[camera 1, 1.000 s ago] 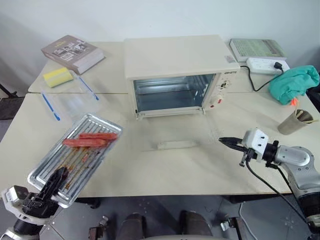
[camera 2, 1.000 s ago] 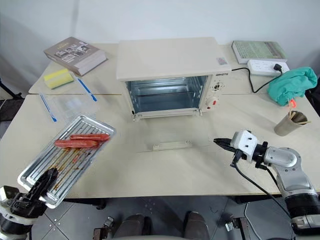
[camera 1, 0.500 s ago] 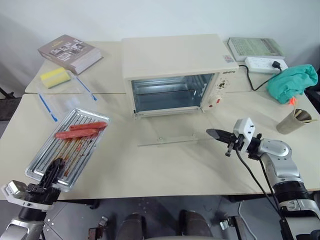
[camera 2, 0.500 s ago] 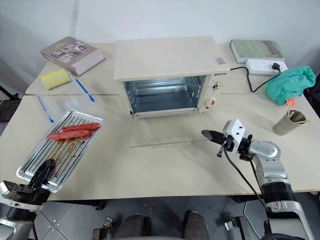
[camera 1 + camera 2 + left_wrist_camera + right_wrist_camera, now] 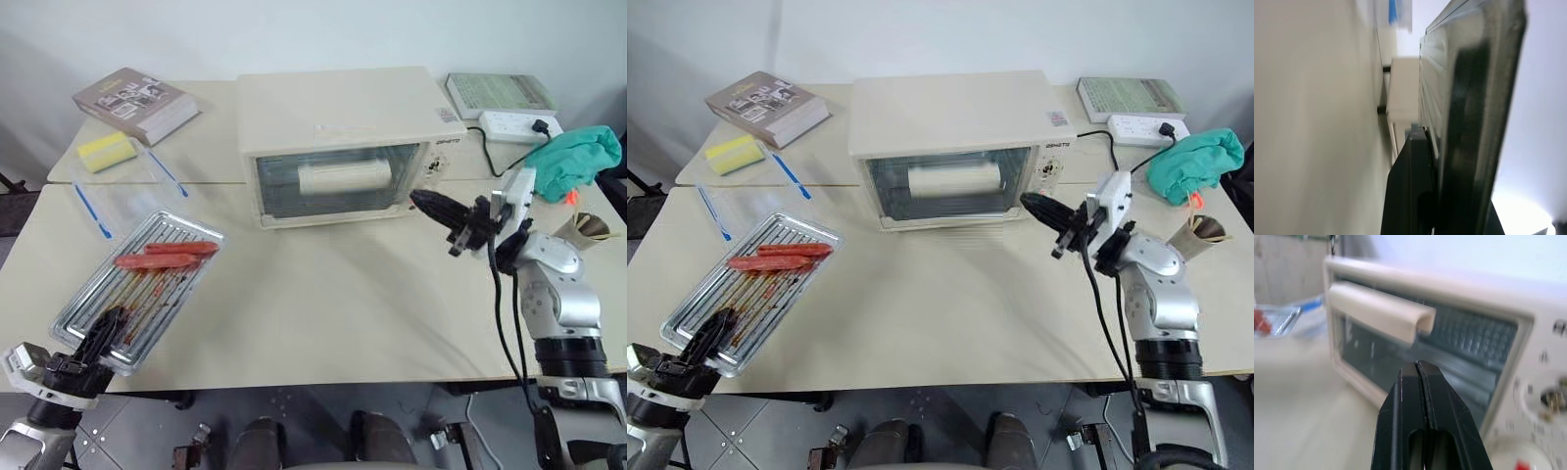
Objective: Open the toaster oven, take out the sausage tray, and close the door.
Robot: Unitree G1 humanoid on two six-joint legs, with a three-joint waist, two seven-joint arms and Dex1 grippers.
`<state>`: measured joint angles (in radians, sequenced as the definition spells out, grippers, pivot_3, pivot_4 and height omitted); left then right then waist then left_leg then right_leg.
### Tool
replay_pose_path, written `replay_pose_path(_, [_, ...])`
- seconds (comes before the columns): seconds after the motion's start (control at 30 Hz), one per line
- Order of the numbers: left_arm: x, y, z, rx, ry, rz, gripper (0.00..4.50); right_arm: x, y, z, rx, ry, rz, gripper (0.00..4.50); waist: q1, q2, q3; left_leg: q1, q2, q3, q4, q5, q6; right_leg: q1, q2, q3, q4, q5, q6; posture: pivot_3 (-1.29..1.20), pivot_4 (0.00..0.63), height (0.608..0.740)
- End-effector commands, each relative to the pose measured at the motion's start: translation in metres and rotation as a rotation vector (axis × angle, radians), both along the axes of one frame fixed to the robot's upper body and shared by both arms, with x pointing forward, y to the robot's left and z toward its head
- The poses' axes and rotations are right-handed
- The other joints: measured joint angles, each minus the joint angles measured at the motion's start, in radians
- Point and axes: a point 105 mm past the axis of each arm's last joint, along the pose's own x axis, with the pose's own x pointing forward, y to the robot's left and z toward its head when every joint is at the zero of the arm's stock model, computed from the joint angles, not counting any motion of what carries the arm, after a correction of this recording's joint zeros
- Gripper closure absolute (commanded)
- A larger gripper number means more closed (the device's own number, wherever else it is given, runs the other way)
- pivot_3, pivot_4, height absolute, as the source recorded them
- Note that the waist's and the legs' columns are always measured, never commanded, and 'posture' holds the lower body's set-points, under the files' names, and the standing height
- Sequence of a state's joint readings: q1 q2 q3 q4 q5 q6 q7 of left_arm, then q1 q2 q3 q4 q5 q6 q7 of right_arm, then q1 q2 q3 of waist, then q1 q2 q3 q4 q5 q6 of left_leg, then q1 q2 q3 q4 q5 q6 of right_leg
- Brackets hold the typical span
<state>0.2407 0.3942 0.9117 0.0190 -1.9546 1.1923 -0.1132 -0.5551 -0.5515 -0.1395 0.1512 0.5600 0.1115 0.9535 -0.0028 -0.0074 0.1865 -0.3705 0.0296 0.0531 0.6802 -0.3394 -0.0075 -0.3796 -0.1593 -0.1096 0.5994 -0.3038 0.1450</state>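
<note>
The cream-white toaster oven (image 5: 338,108) stands at the back middle of the table. Its glass door (image 5: 294,186) is upright and shut, with the bar handle (image 5: 343,177) across it. My right gripper (image 5: 423,202) is shut and empty. It points at the door's right edge, just below the handle's end (image 5: 1420,323). The sausage tray (image 5: 137,289) lies at the front left of the table with two red sausages (image 5: 167,255) at its far end. My left gripper (image 5: 110,325) is shut on the tray's near edge (image 5: 1469,73).
A book (image 5: 135,103), a yellow sponge (image 5: 113,150) and a clear plastic box with blue clips (image 5: 127,191) lie at the back left. At the right are a notebook (image 5: 500,93), a power strip (image 5: 519,124), a teal cloth (image 5: 573,157) and a cup (image 5: 586,235).
The door has swung up from lying flat to shut. My right gripper rose with it toward the oven's front right. The left gripper keeps its hold on the tray.
</note>
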Motion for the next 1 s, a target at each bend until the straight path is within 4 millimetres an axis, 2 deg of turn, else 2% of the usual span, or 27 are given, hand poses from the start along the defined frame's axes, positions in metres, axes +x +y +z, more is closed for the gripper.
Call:
replay_pose_path(0.03, [-0.002, -0.012, 0.01, 0.037, -0.028, -0.114, 4.5, -0.006, -0.005, 0.015, 0.031, 0.015, 0.012, 4.49, 0.002, 0.0, 0.0, 0.0, 0.0, 0.0, 0.0, 0.0, 0.0, 0.0, 0.0, 0.0, 0.0, 0.0, 0.0, 0.0, 0.15, 0.74])
replay_pose_path(0.23, [0.005, -0.037, 0.015, 0.09, -0.017, -0.3, 4.5, -0.029, -0.02, 0.011, -0.015, 0.052, 0.018, 4.49, 0.002, 0.0, 0.0, -0.001, 0.0, 0.0, -0.001, -0.004, 0.001, -0.002, 0.0, 0.0, 0.0, 0.0, 0.0, 0.0, 0.15, 0.74])
replay_pose_path(0.27, [0.007, -0.05, 0.015, 0.115, -0.006, -0.391, 4.5, -0.041, -0.024, 0.006, -0.065, 0.058, 0.023, 4.49, 0.005, 0.0, 0.0, -0.001, 0.0, 0.001, -0.002, -0.004, 0.001, -0.003, 0.0, 0.0, 0.0, 0.0, 0.0, 0.0, 0.15, 0.74])
replay_pose_path(0.33, [0.009, -0.065, 0.016, 0.143, 0.011, -0.498, 4.5, -0.057, -0.026, -0.001, -0.129, 0.069, 0.033, 3.91, 0.008, 0.001, 0.0, -0.002, -0.001, 0.004, -0.003, -0.004, 0.001, -0.004, 0.0, -0.001, 0.001, 0.0, 0.0, 0.0, 0.15, 0.74])
replay_pose_path(0.47, [0.029, -0.088, 0.02, 0.143, -0.002, -0.646, 4.5, -0.096, -0.023, -0.022, -0.238, 0.117, 0.084, 2.59, 0.019, 0.002, 0.001, -0.001, 0.0, 0.012, -0.004, -0.004, 0.001, -0.005, 0.001, 0.0, 0.0, 0.0, 0.0, 0.0, 0.15, 0.74])
replay_pose_path(0.57, [0.041, -0.111, 0.022, 0.18, 0.01, -0.762, 4.5, -0.115, -0.024, -0.032, -0.291, 0.098, 0.065, 1.58, 0.024, 0.002, 0.001, -0.001, 0.001, 0.014, -0.004, -0.004, 0.001, -0.005, 0.002, 0.001, -0.001, 0.0, 0.0, 0.0, 0.15, 0.74])
replay_pose_path(0.67, [0.057, -0.126, 0.023, 0.218, 0.021, -0.817, 4.5, -0.13, -0.027, -0.031, -0.247, 0.052, 0.084, 0.52, 0.025, 0.002, 0.001, 0.0, 0.001, 0.015, -0.003, -0.003, 0.001, -0.004, 0.002, 0.003, -0.002, 0.0, 0.0, 0.0, 0.15, 0.74])
replay_pose_path(0.73, [0.065, -0.146, 0.019, 0.279, 0.036, -0.918, 4.5, -0.144, -0.031, -0.038, -0.23, 0.115, 0.127, 0.06, 0.03, 0.002, 0.001, 0.0, 0.001, 0.016, -0.002, -0.003, 0.001, -0.004, 0.003, 0.003, -0.002, 0.0, 0.0, 0.0, 0.15, 0.74])
replay_pose_path(0.83, [0.08, -0.176, 0.009, 0.343, 0.066, -1.003, 4.5, -0.155, -0.039, -0.045, -0.245, 0.197, 0.146, 0.06, 0.043, 0.002, 0.001, 0.0, 0.001, 0.016, -0.001, -0.003, 0.001, -0.002, 0.004, 0.003, -0.002, 0.0, 0.0, 0.0, 0.15, 0.74])
replay_pose_path(1.0, [0.093, -0.204, -0.01, 0.426, 0.117, -1.07, 4.5, -0.163, -0.042, -0.049, -0.261, 0.211, 0.14, 0.06, 0.033, 0.001, 0.0, 0.0, 0.001, 0.016, -0.001, -0.003, 0.001, -0.001, 0.005, 0.004, -0.004, 0.001, 0.001, 0.0, 0.15, 0.74])
